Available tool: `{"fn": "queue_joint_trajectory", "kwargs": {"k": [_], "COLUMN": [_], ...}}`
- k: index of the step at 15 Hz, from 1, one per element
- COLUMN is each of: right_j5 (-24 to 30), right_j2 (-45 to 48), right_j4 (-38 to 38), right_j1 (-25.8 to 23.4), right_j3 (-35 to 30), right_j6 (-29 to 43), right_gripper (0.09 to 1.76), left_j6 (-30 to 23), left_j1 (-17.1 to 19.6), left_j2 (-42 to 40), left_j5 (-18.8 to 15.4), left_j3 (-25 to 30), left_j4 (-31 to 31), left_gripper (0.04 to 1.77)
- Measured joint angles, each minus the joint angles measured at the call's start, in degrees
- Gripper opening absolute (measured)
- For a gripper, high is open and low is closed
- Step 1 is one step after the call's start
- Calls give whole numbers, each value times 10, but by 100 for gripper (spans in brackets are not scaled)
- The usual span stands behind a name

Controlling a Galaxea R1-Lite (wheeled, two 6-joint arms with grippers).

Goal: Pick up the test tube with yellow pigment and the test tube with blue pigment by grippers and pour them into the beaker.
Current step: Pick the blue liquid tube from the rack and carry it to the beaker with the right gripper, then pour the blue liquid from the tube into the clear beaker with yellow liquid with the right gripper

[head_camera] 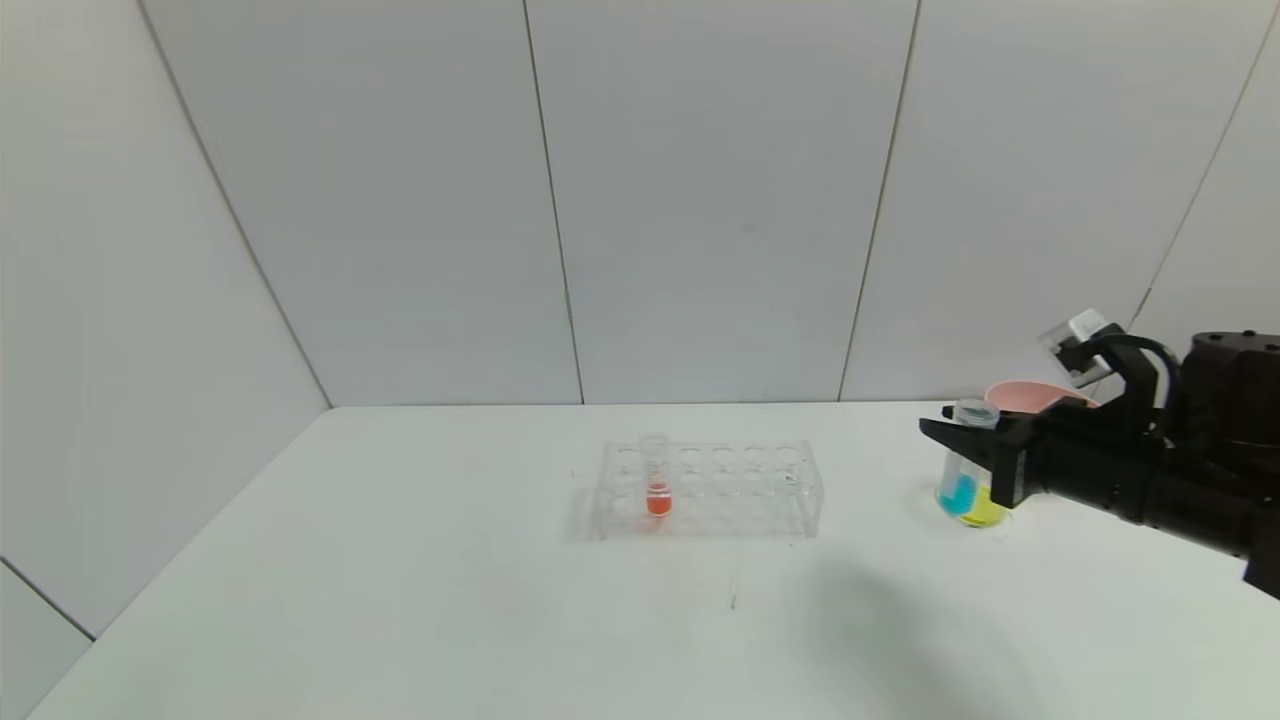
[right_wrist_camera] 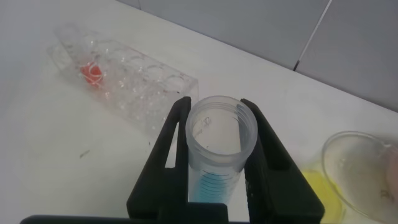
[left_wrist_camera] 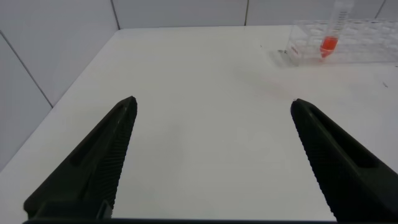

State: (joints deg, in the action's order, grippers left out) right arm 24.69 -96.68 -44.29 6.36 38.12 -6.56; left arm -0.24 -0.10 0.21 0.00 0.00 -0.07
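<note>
My right gripper is shut on the test tube with blue pigment and holds it about upright, just left of the beaker. The beaker has yellow liquid at its bottom. In the right wrist view the gripper clamps the tube below its ridged rim, with cyan liquid low inside, and the beaker is beside it. The test tube with yellow pigment is out of view. My left gripper is open and empty above bare table at the left, and does not show in the head view.
A clear tube rack stands mid-table with an orange-red-liquid tube in it; both also show in the left wrist view, rack and tube. A pink bowl sits behind the right gripper. White walls close the back and left.
</note>
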Motion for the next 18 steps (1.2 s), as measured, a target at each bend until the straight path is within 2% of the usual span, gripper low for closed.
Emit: {"fn": "queue_joint_trajectory", "kwargs": {"k": [3, 5, 7, 11, 15, 18], "right_j5": [100, 126, 133, 136, 132, 117], "right_j2": [33, 38, 35, 8, -50, -106], "right_j4": [102, 204, 316, 525, 677, 778], "right_j1": [-110, -164, -196, -220, -223, -223], "right_j3": [17, 59, 120, 278, 432, 549], "right_j6": [-136, -219, -285, -402, -494, -529], "right_gripper": [57, 57, 57, 57, 57, 57], "left_j6": [0, 0, 0, 0, 0, 0], "left_j1": [0, 0, 0, 0, 0, 0], "left_j2": [0, 0, 0, 0, 0, 0], "left_j5": [0, 0, 0, 0, 0, 0], "left_j3": [0, 0, 0, 0, 0, 0], "left_j4": [0, 0, 0, 0, 0, 0], "left_gripper": [176, 176, 176, 176, 176, 176]}}
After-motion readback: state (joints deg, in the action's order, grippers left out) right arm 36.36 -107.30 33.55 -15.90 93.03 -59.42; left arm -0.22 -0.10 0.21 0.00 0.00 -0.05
